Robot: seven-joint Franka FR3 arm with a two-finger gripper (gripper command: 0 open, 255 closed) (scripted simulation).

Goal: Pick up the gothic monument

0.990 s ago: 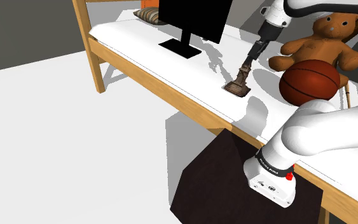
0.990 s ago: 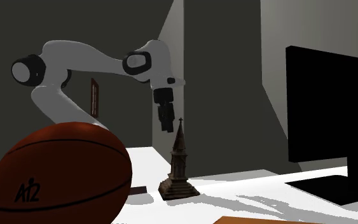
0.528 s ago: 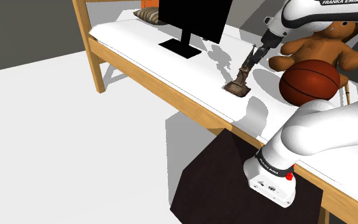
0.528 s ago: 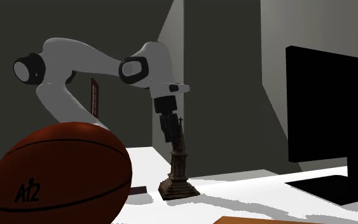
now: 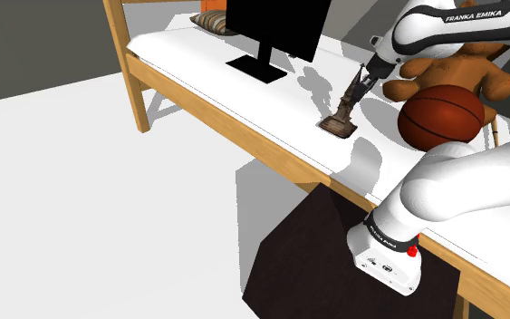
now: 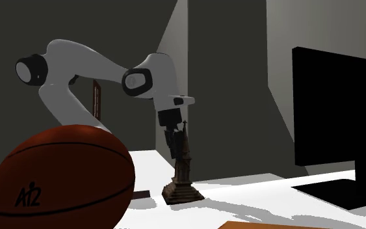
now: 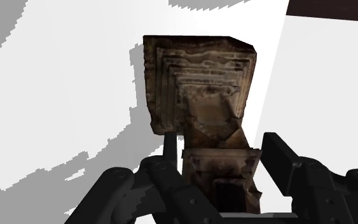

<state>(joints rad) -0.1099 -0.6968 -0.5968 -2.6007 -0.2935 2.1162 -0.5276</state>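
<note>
Before lifting off the white bed [image 5: 209, 80], near the basketball [image 5: 441, 115], centre on the brown monument [image 5: 341, 116] standing upright by the bed's edge; then close the pincer [image 7: 222, 139], now apart around its top, squarely on both sides, and raise straight up.

Your monument [image 5: 341, 116] reads as rough, mottled brown stone, matt and weathered. The gripper [image 7: 222, 149] is matt black, and the arm [image 5: 466, 177] is smooth white with a slight sheen. You've also got a ball [image 5: 441, 116] with a smooth orange-brown skin and soft gloss, a bear [image 5: 461, 50] in brown plush, a monitor [image 5: 275, 23] in flat black, a frame [image 5: 136, 86] of light smooth wood and a top [image 5: 198, 54] in plain matt white.
</note>
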